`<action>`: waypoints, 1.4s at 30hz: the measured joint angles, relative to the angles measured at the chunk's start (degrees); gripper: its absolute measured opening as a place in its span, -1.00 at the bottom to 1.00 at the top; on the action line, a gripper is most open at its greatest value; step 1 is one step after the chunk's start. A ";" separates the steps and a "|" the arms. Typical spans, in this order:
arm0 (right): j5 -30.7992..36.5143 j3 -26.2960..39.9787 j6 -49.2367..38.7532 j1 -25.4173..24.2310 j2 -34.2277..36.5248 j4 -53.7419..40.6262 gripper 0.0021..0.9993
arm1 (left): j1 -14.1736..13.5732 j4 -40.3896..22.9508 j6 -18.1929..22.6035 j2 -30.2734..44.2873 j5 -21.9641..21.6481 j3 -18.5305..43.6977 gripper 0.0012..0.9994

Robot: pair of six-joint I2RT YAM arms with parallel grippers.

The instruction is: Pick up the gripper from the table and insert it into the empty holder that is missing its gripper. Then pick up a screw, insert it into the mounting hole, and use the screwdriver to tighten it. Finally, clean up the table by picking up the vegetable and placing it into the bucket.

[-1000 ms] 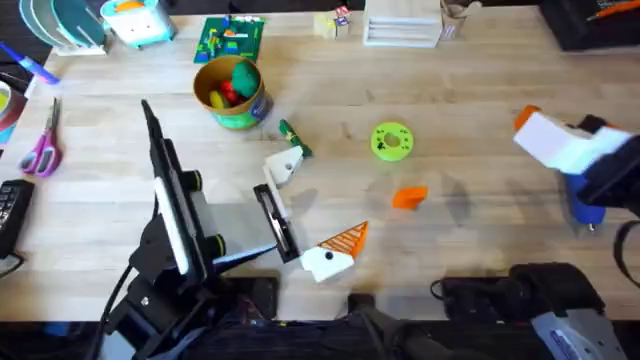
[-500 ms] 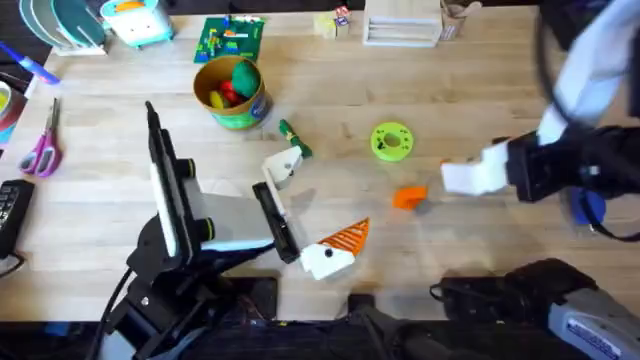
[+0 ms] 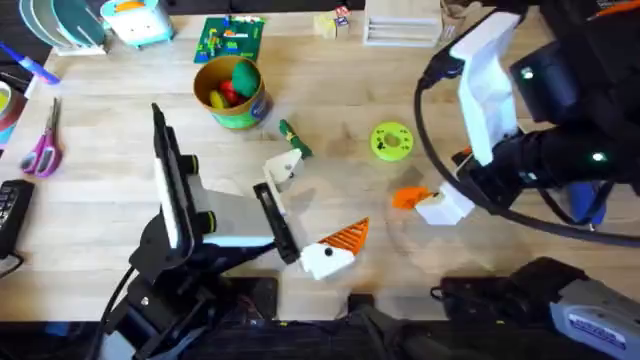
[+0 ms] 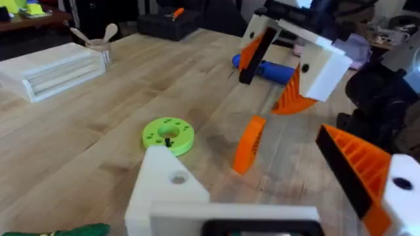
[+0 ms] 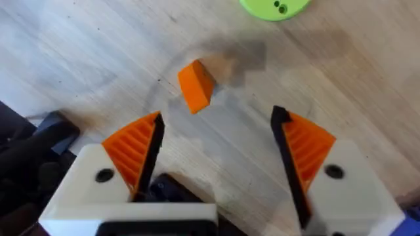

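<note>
The orange gripper (image 3: 406,197) (image 4: 248,144) (image 5: 195,86) lies loose on the table (image 3: 100,210), right of centre. My right gripper (image 3: 438,195) (image 5: 220,154) (image 4: 262,92) hovers open just beside and above it, both orange pads clear of it. My left gripper (image 3: 312,205) rests open near the front; one finger is the bare white holder (image 3: 283,168) (image 4: 167,190), the other carries an orange tip (image 3: 345,238). The vegetable (image 3: 294,138) lies beside the bucket (image 3: 232,92). The blue screwdriver (image 3: 585,205) (image 4: 269,69) lies at the right, partly behind my right arm.
A green disc (image 3: 391,140) (image 4: 168,134) (image 5: 275,6) with a small dark part in its middle sits just beyond the orange piece. Scissors (image 3: 42,150) lie at the left edge. Trays, a toy and a building-block plate (image 3: 230,38) line the far edge.
My right arm has swung in from the table's right edge toward the middle and lowered, so its open gripper now sits by the orange piece. The left arm has hardly moved.
</note>
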 joint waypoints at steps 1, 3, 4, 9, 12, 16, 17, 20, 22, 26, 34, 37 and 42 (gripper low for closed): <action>0.05 0.00 -0.46 0.29 0.75 0.07 0.99 | 0.00 0.00 0.00 0.00 0.00 0.00 0.99; 0.08 0.00 -1.82 1.16 2.30 0.24 0.99 | 0.00 0.00 0.00 -0.01 0.00 0.00 0.99; 0.09 0.00 -2.78 1.88 3.14 0.26 0.99 | 0.00 0.00 0.00 0.00 0.00 0.00 0.99; 0.17 0.00 -7.98 5.86 7.52 0.96 0.99 | 0.00 0.00 0.00 -0.01 0.00 0.00 0.99; 0.49 0.00 -11.28 7.39 10.26 1.08 0.99 | 0.00 0.00 0.00 -0.01 0.00 0.00 0.99; 0.92 0.00 -14.08 7.84 13.28 1.35 0.86 | 0.00 0.00 0.00 0.00 0.00 0.00 0.99; 0.96 0.00 -14.50 7.85 13.81 1.52 0.76 | 0.00 0.00 0.00 -0.02 0.00 0.00 0.99; 1.16 0.00 -15.22 7.83 14.44 2.69 0.42 | 0.00 0.00 0.00 -0.02 0.00 0.00 0.99; 1.16 0.00 -15.38 7.83 14.44 2.95 0.29 | 0.00 0.00 0.00 -0.02 0.00 0.00 0.99; 1.20 0.00 -15.70 7.83 14.44 2.80 0.11 | 0.00 0.00 0.00 0.00 0.00 0.00 0.99; 1.33 0.00 -16.04 7.83 14.44 2.19 0.05 | 0.00 0.00 0.00 -0.01 0.00 0.00 0.99; 1.33 0.00 -16.38 7.83 14.44 2.35 -0.37 | 0.00 0.00 0.00 -0.02 0.00 0.00 0.99; 1.54 0.02 -16.27 7.83 14.42 2.69 -0.97 | 0.00 0.00 0.00 -0.02 -0.02 0.00 0.98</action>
